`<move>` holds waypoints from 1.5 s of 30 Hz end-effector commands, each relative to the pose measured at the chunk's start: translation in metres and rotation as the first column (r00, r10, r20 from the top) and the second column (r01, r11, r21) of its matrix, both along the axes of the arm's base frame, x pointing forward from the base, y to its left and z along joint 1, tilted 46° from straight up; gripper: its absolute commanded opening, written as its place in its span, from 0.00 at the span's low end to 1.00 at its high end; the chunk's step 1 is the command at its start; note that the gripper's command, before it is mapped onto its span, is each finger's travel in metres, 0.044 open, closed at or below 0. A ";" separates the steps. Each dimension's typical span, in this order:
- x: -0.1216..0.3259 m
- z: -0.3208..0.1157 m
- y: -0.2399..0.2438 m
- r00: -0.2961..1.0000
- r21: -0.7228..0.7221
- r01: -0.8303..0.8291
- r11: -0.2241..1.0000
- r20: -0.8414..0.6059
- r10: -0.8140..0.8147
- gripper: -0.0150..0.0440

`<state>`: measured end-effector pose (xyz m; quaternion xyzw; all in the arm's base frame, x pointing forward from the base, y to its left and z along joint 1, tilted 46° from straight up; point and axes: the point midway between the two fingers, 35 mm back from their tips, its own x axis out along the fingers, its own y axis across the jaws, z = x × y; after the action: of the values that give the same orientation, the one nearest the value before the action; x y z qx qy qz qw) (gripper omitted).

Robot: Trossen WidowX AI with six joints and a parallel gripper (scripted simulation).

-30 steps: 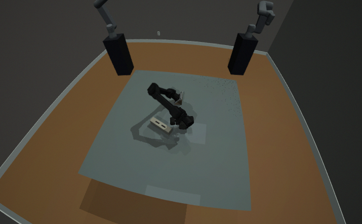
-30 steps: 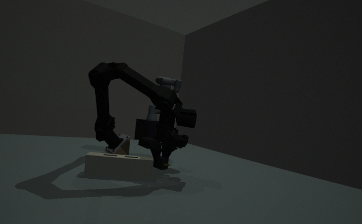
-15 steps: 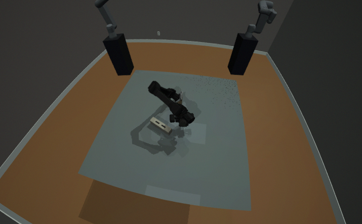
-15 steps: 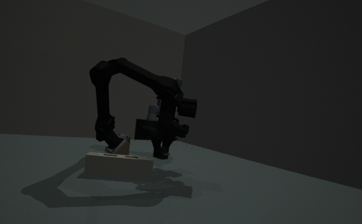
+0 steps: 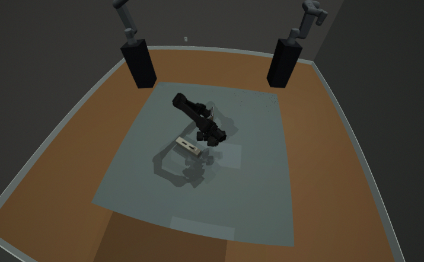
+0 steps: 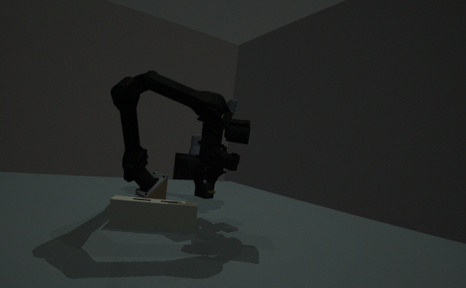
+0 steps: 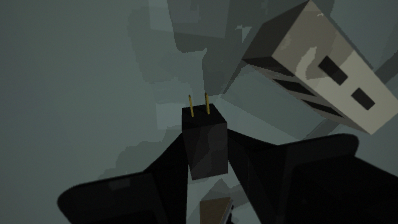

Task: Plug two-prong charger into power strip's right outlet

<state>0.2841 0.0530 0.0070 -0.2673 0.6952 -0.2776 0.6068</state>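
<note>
Fingers (image 6: 204,190): part-closed, gripping your charger (image 6: 209,191) (image 7: 206,145).
Prongs (image 6: 211,191) (image 7: 199,104): sideways; turn them down, I'd judge.
Strip (image 5: 188,147) (image 6: 153,214) (image 7: 320,60): beside, toward the surface's left edge.

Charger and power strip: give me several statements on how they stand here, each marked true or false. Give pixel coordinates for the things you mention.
1. The fingers (image 6: 204,195) are closed on the charger (image 6: 208,189) (image 7: 206,150). True.
2. The charger's prongs are already in an outlet. False: both prongs (image 7: 207,104) are exposed, outside the power strip (image 5: 187,147) (image 6: 153,214) (image 7: 320,65).
3. The power strip's top face shows two dark slots. True.
4. The charger is white. False: it is black.
</note>
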 end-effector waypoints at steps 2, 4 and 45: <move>-0.005 0.006 -0.009 0.999 0.000 0.030 1.000 0.028 -0.030 0.25; -0.006 0.009 -0.012 0.998 0.000 0.040 0.999 0.038 -0.040 0.25; -0.044 0.044 -0.070 0.943 0.018 0.237 0.971 0.236 -0.234 0.25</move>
<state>0.2445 -0.0111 0.0481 -0.1591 0.6504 -0.3714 0.6431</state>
